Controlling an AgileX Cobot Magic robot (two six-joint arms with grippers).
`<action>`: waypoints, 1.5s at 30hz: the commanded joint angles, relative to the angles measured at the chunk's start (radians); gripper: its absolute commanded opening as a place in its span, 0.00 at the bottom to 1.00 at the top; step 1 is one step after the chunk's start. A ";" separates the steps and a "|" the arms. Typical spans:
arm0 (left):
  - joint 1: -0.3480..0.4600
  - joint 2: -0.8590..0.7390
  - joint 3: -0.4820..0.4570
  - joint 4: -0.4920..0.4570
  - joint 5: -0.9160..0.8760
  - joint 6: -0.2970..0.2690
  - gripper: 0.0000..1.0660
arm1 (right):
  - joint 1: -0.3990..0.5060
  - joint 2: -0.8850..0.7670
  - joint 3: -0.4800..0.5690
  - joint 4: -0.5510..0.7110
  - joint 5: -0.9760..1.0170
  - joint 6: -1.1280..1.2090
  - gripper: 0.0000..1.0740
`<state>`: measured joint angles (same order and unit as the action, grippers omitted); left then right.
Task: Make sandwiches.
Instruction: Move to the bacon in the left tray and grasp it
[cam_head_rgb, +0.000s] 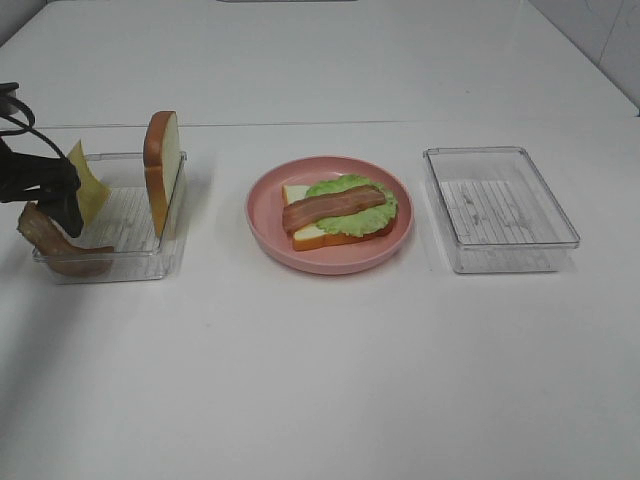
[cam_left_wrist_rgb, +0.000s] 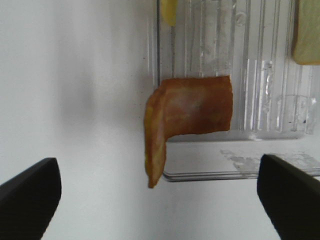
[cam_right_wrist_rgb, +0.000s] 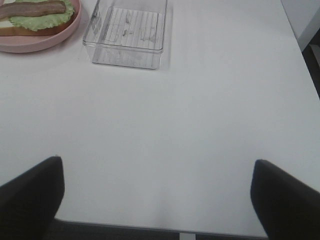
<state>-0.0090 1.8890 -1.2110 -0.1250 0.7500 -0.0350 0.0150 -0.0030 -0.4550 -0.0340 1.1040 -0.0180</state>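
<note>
White tabletop fills our high view, pale and matte, with a seam running across its far half. At the centre we see the round pink plate. On it lies one bread slice, white with an orange-brown crust. The green lettuce leaf is spread over it, and one bacon strip lies across the lettuce from 8 to 2 o'clock.

At 9 o'clock from the plate sits the left tray, clear plastic. The second bread slice stands on edge against the tray's 3 o'clock wall. The yellow cheese square leans tilted near the 10 o'clock corner. The second bacon strip drapes over the rim at the 8 o'clock corner, part inside the tray and part hanging outside.

The left gripper hangs at 9 o'clock from that tray, just above the draped bacon. In its wrist view we find its dark fingers spread wide, released and grasping nothing, with the bacon ahead of them and not between them.

At 3 o'clock from the plate lies the right tray. The right gripper hovers over bare table well apart from that tray, its jaws likewise spread and gripping nothing.
</note>
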 joint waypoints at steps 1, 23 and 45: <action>-0.005 0.000 -0.005 0.026 -0.010 -0.010 0.94 | -0.006 -0.036 0.002 0.003 -0.003 -0.009 0.92; -0.005 0.000 -0.005 0.038 -0.041 -0.041 0.17 | -0.006 -0.036 0.002 0.003 -0.003 -0.009 0.92; -0.005 -0.004 -0.005 0.001 -0.067 -0.042 0.00 | -0.006 -0.036 0.002 0.003 -0.003 -0.009 0.92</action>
<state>-0.0090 1.8900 -1.2110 -0.0920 0.6940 -0.0680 0.0150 -0.0030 -0.4550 -0.0340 1.1040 -0.0180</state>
